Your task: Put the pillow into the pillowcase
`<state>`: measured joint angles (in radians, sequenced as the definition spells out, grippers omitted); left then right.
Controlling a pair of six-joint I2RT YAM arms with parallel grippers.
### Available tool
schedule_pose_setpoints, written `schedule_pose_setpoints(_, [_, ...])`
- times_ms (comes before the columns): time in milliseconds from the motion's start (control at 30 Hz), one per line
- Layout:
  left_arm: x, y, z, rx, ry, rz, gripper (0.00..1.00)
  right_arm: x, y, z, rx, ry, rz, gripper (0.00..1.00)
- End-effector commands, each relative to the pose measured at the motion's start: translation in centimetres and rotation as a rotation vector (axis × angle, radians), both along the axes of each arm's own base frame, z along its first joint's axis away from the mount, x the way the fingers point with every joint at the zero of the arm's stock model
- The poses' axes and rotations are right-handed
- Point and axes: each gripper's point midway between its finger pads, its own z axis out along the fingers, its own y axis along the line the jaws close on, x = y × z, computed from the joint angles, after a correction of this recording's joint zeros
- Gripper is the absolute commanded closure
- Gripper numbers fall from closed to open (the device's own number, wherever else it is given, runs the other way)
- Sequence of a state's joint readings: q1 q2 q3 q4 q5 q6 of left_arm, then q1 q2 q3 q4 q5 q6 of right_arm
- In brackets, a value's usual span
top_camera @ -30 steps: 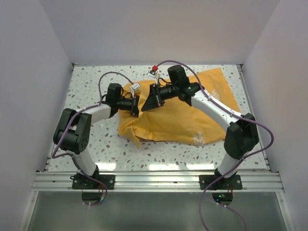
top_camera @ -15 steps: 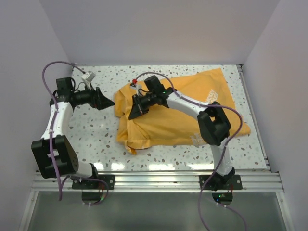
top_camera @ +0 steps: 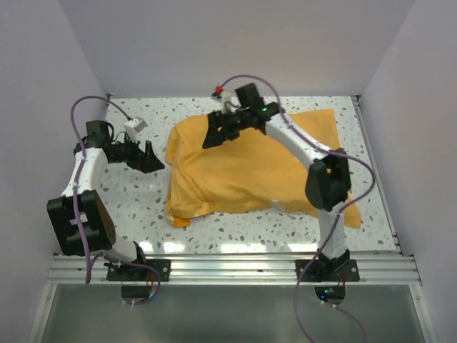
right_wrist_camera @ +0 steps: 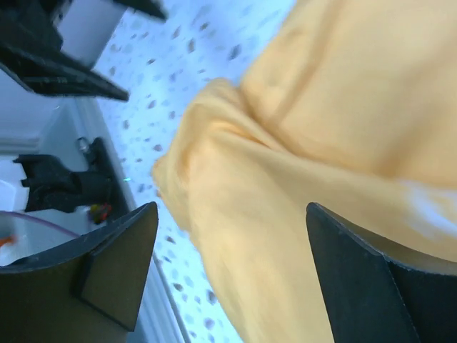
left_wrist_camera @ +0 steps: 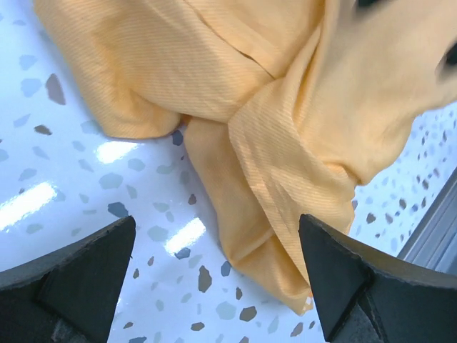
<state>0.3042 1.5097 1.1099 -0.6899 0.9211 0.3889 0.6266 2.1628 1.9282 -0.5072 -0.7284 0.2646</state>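
The orange-yellow pillowcase (top_camera: 243,168) lies plump and bulging across the middle of the speckled table, plain side up. Its folded corner (left_wrist_camera: 285,164) fills part of the left wrist view. No cream surface of the pillow shows; it is hidden. My left gripper (top_camera: 151,158) stands open just left of the pillowcase's left edge, with nothing between its fingers (left_wrist_camera: 218,268). My right gripper (top_camera: 216,133) hangs open over the far left corner of the pillowcase, and orange cloth (right_wrist_camera: 321,143) lies below its spread fingers (right_wrist_camera: 232,268) without being pinched.
The white-speckled table (top_camera: 136,207) is boxed in by white walls at the left, back and right. An aluminium rail (top_camera: 235,268) runs along the near edge. A purple cable with a white plug (top_camera: 134,126) loops above the left arm.
My right gripper has opened, let go of the cloth and moved toward the far edge. My left gripper has pulled away to the left and opened. The pillowcase has settled flatter and fuller.
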Motion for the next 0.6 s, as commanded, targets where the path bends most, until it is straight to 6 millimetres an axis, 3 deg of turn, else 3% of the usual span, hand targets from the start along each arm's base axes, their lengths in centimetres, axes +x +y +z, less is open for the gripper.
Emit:
schedule_pose_setpoints(0, [-2.9,-2.1,0.1,0.192,-0.104,-0.241,0.0,1.3,-11.9,8.3,-0.141,-0.291,-0.051,0.12])
schedule_pose_setpoints(33, [-4.0,-4.1,-0.3,0.23,-0.112,-0.311,0.0,-0.1,-15.2,7.1,-0.255,-0.301,-0.004,0.12])
schedule_pose_setpoints(67, [-4.0,-4.1,-1.6,0.308,-0.111,-0.315,0.0,-1.4,-17.1,7.8,-0.306,-0.343,-0.001,0.12])
schedule_pose_setpoints(100, [-5.2,-4.9,-3.3,0.332,-0.076,-0.347,0.0,-2.8,-19.2,5.2,-0.385,-0.303,0.008,0.15])
schedule_pose_setpoints(133, [-6.0,-6.8,-4.1,0.359,-0.078,-0.416,0.0,-3.0,-22.0,3.9,-0.483,-0.316,-0.01,0.16])
schedule_pose_setpoints(167, [-5.4,-6.9,-4.9,0.42,-0.093,-0.415,0.01,-3.8,-23.5,2.9,-0.527,-0.303,-0.008,0.18])
schedule_pose_setpoints(200, [-5.7,-7.6,-6.1,0.429,-0.063,-0.418,0.02,-6.2,-25.5,1.3,-0.586,-0.255,0.011,0.19])
schedule_pose_setpoints(233, [-4.9,-8.5,-6.5,0.446,-0.078,-0.4,0.04,-6.8,-27.4,0.2,-0.647,-0.249,0.026,0.19])
schedule_pose_setpoints(267, [-4.4,-8.8,-7.0,0.461,-0.088,-0.405,0.06,-7.5,-28.6,-0.6,-0.685,-0.227,0.03,0.19])
schedule_pose_setpoints(300, [-4.2,-9.2,-7.6,0.457,-0.063,-0.379,0.08,-9.2,-29.8,-2.8,-0.721,-0.162,0.048,0.18])
schedule_pose_setpoints(333, [-3.8,-9.5,-8.8,0.466,-0.035,-0.371,0.09,-9.5,-30.6,-3.5,-0.735,-0.161,0.041,0.17])
schedule_pose_setpoints(400, [-1.0,-9.8,-8.8,0.475,-0.07,-0.301,0.09,-10.5,-32.6,-6.5,-0.813,-0.116,0.04,0.15])
schedule_pose_setpoints(433, [-0.1,-9.9,-9.9,0.48,-0.045,-0.29,0.09,-9.3,-33.2,-7.7,-0.829,-0.132,0.012,0.14])
schedule_pose_setpoints(567, [5.1,-10.8,-9.3,0.472,-0.079,-0.231,0.07,-5.5,-34.8,-11.4,-0.863,-0.096,-0.063,0.14])
